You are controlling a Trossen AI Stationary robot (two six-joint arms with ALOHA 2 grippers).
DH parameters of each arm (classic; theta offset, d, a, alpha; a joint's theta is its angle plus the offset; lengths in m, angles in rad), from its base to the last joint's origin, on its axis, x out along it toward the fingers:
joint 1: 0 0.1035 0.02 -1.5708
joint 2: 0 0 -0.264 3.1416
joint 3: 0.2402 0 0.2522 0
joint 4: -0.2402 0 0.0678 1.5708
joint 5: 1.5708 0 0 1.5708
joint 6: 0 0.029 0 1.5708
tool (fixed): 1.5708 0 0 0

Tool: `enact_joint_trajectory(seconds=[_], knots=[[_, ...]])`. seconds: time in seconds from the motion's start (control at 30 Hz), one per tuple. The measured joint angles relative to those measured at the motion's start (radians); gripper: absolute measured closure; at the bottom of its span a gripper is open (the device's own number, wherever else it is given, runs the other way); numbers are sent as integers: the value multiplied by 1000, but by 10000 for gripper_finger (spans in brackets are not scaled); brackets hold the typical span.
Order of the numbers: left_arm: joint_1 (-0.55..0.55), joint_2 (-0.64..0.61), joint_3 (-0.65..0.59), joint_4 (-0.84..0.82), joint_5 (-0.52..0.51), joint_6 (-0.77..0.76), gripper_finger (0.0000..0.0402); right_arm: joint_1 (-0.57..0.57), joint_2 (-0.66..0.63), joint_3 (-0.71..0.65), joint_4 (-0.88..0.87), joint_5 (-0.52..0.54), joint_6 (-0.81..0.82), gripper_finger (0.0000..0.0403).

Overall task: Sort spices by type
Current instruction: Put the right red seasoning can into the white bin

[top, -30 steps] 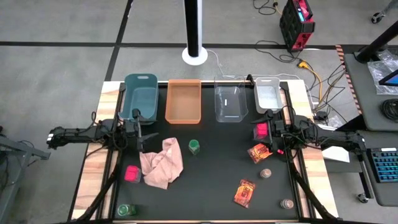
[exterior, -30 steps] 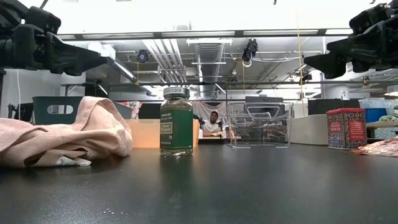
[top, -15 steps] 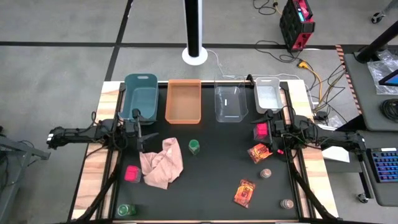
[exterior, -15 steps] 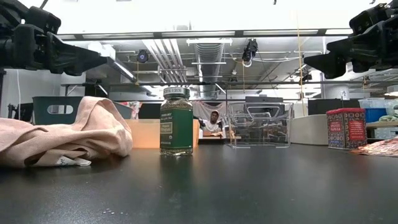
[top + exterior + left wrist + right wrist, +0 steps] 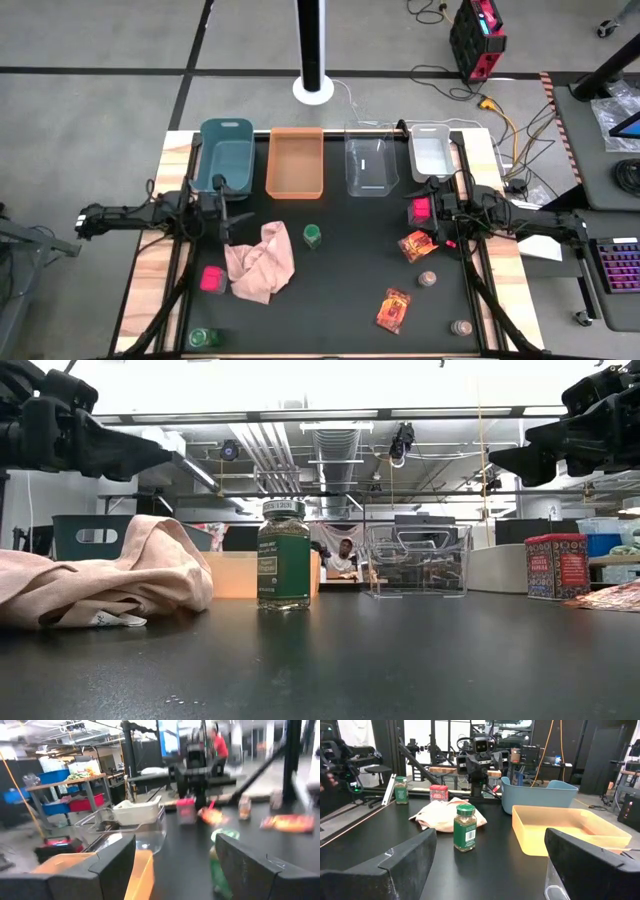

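Observation:
In the high view, two green-capped jars stand at mid-table [image 5: 312,236] and at the near left corner [image 5: 203,338]. One red box [image 5: 211,279] lies beside the pink cloth [image 5: 260,262], and another [image 5: 421,209] sits just under my right gripper [image 5: 432,207]. Foil packets [image 5: 416,245] [image 5: 393,309] and tan-lidded jars [image 5: 427,278] [image 5: 460,327] lie on the right half. My left gripper [image 5: 238,218] hovers open above the table, left of the cloth. Both grippers are open and raised in the low view: left [image 5: 150,457], right [image 5: 505,457].
Four bins line the far edge: teal [image 5: 226,157], orange [image 5: 296,161], clear [image 5: 370,165] and white [image 5: 434,153]. Bare black mat lies between the two arms around the middle jar [image 5: 284,555]. A person sits in the room beyond the table.

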Motion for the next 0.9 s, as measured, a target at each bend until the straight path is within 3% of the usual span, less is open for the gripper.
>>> enact_joint_trajectory(seconds=[0.1,0.17,0.37,0.43,0.57,0.73,0.9], knots=[[0,0,0,28,0,-290,142,0,0,0,1,0,0,40],[3,0,0,60,-1,-361,142,0,0,0,1,0,1,40],[3,0,0,151,4,-369,142,0,0,0,1,0,1,40],[3,1,0,162,7,-411,142,1,0,0,5,-14,106,40],[3,3,0,174,-43,-457,142,3,8,11,59,-33,165,40],[3,11,0,181,-132,-430,142,9,22,61,78,-55,153,40],[3,46,0,173,-143,-416,142,9,138,101,226,-54,95,40]])
